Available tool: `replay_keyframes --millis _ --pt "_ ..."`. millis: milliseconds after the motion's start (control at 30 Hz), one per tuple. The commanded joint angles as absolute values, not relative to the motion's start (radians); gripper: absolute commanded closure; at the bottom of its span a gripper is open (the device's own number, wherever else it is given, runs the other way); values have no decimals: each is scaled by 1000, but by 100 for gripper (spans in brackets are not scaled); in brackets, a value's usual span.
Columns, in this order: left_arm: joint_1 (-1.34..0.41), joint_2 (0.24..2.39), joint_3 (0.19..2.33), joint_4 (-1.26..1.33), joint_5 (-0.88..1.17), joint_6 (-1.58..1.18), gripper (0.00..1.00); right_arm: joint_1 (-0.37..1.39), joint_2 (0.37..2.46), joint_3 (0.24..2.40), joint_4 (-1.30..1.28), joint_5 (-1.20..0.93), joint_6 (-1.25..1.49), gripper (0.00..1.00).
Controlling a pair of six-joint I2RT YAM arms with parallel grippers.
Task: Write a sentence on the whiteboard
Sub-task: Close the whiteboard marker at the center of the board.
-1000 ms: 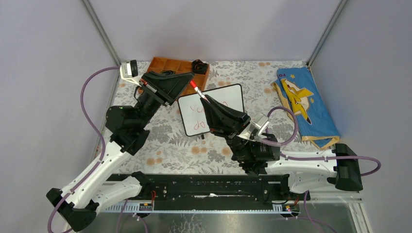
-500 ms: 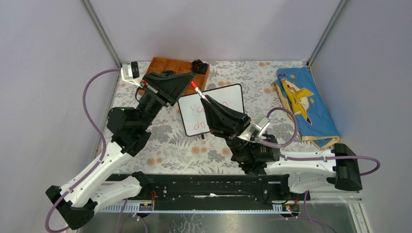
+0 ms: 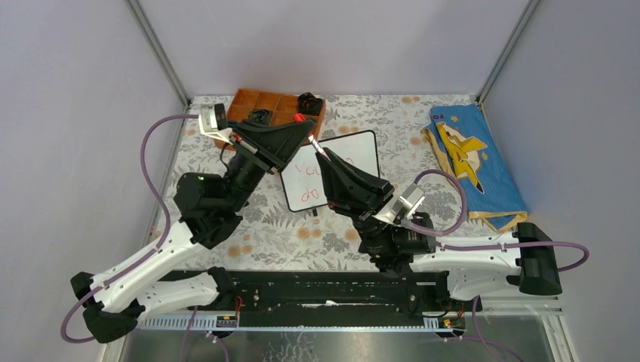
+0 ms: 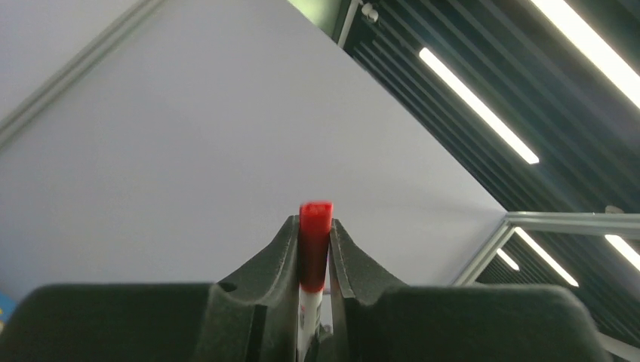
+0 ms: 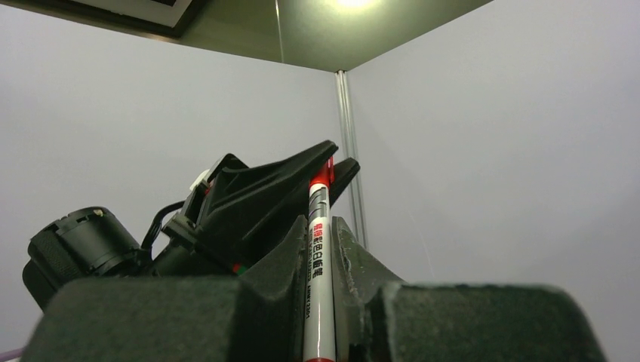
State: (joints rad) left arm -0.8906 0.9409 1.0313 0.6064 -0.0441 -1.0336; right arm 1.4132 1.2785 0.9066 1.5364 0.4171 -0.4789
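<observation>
With red words (image 3: 308,169) on the whiteboard (image 3: 361,154), the left pincer (image 4: 314,226) grips the red cap (image 4: 315,215) against the marker (image 5: 320,302) gripped by the right pincer (image 5: 321,223); next, I think, push them together.

Board (image 3: 358,151): white, blk frame; words (image 3: 308,183) in red. Marker (image 5: 318,302): white barrel, red label w/ print; cap (image 4: 315,226) red. Tray (image 3: 260,99): orange, blk bits (image 3: 308,100) inside. Cloth (image 3: 483,173): blue, yellow figure & stars. Table (image 3: 302,234): grey-white floral print, orange blooms. Arms (image 3: 162,253): blk & white; cables (image 3: 144,154) purple. Walls (image 3: 340,38) pale lilac-grey; posts (image 3: 158,53) grey metal.
</observation>
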Motion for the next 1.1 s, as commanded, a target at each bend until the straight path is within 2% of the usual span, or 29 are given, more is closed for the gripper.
replay_keyframes --millis 0,267,400,433,467,500,567,633,767,1067 --pt "-1018 990 987 482 144 -1012 100 1390 1301 975 1523 486 -524 100" --pt "-1093 1022 936 525 107 -1027 100 1390 1315 990 1548 486 -552 100" --pt "-1092 966 919 504 13 -993 100 1390 1289 968 1523 468 -533 100" --pt "-1092 948 916 499 -9 -976 87 1390 1276 960 1500 460 -523 100" --pt "-1093 932 915 494 -38 -959 68 1390 1259 953 1481 456 -515 100" --pt "-1092 917 916 488 -58 -938 54 1390 1251 947 1463 452 -505 100" --pt "-1092 894 921 475 -95 -902 31 1390 1222 933 1426 439 -486 100" --pt "-1091 877 929 469 -126 -866 19 1390 1202 919 1395 427 -464 100" --pt "-1091 869 933 495 -148 -830 18 1390 1168 896 1339 410 -415 100" --pt "-1088 814 861 538 -277 -833 33 1390 1065 829 1199 328 -309 100"
